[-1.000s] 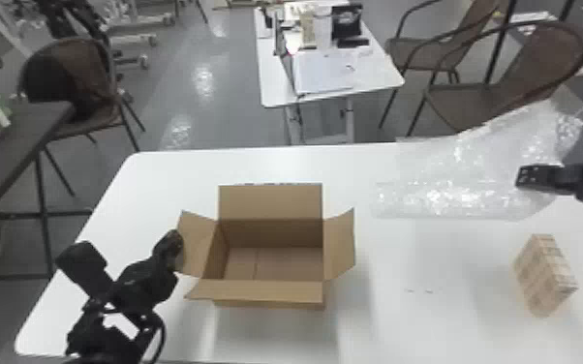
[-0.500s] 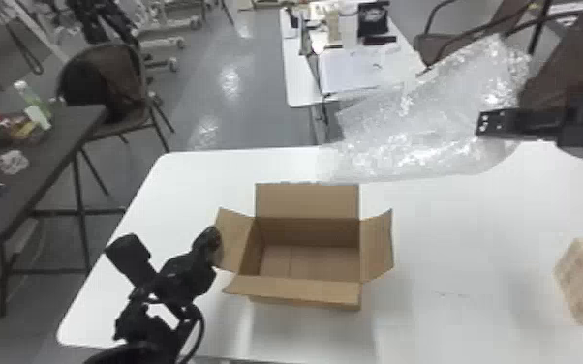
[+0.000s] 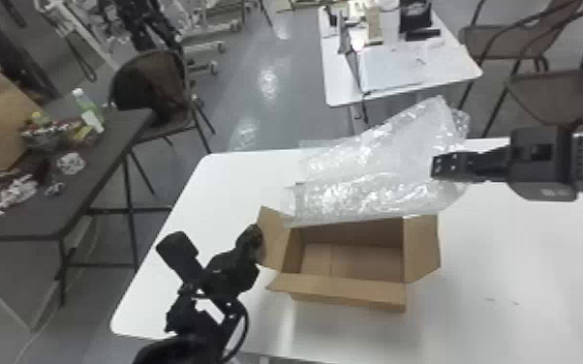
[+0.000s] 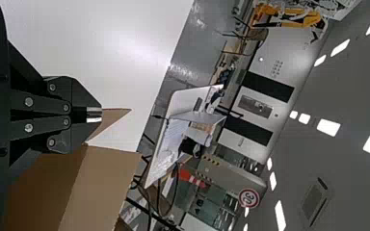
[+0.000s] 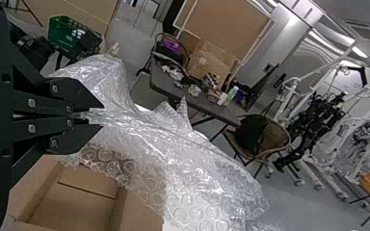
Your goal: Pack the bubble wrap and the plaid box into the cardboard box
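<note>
- My right gripper (image 3: 439, 165) is clamped on the bubble wrap (image 3: 363, 201), over the table beyond the cardboard box's right side.
- In the right wrist view my right gripper (image 5: 89, 115) has its fingertips drawn in close, with a crumpled bunch of the wrap pinched between them.
- My left gripper (image 3: 254, 239) is at the left flap (image 3: 274, 240) of the box; in the left wrist view its fingers are together, and I cannot tell whether the flap's edge is caught between them.
- The bubble wrap runs leftward from my right gripper in a loose, clear, shiny sheet, wide and folded on itself, wrinkled all along.
- Its lower edge hangs across the far side of the cardboard box (image 3: 348, 293), covering most of the far flap, and its left end comes to the far corner near the left flap.
- Up close I can see rows of round bubbles in the wrap, and a pointed corner sticking up from it.
- The cardboard box is upright on the white table (image 3: 498, 319), its top open, the left, right (image 3: 421, 249) and near flaps spread outward; I see its brown bottom with a seam across it.
</note>
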`<state>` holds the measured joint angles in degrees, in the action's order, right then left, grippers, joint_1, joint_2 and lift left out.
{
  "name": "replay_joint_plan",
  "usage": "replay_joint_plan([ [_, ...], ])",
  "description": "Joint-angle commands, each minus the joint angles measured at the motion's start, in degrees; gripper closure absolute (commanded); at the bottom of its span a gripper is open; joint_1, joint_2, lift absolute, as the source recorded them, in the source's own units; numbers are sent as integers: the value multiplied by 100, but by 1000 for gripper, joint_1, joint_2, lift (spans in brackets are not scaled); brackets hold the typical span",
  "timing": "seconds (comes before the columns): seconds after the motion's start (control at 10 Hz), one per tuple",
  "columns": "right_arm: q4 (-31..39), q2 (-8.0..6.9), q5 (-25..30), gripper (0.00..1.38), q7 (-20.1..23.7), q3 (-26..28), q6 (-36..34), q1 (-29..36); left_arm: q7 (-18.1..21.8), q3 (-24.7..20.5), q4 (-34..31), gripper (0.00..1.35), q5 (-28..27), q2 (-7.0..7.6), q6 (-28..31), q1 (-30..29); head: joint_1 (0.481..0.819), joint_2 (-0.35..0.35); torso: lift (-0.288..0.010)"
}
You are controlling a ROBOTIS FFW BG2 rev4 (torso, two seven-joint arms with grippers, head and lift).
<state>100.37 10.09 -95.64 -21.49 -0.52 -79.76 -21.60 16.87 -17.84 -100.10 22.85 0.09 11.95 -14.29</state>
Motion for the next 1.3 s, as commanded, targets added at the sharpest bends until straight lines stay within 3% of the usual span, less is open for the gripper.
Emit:
replay_joint_plan([
  [0.0,-492,-42,247,1283,392,-177,13,33,0,0,-1,1220,18,-24,9,-12,695,350,-64],
  [0.3,-1257,-68,397,1283,831,-397,13,174,0,18,17,1220,27,-24,-9,-4,695,350,-64],
  [0.4,-1301,-77,757,1283,840,-397,22,235,0,18,26,1220,44,-24,-35,-30,695,350,-64],
  [0.7,-2145,-139,2893,1283,3503,-924,725,147,0,27,26,1220,62,-24,-35,-21,695,350,-64],
  [0.9,-3076,-191,4035,1239,5507,-1530,1630,-143,0,44,35,1220,62,-24,-35,-21,695,350,-64],
  [1.0,-3252,-253,4536,745,6043,-1565,1841,-204,0,53,35,1220,70,-24,-35,-21,695,350,-64],
  [1.1,-3006,-218,4818,208,6078,-1557,1850,-222,0,44,35,1220,88,-24,-62,-39,695,350,-64],
  [1.2,-2751,-183,4844,44,6096,-1486,1850,-231,0,44,35,1220,106,-24,-62,-48,695,350,-64],
])
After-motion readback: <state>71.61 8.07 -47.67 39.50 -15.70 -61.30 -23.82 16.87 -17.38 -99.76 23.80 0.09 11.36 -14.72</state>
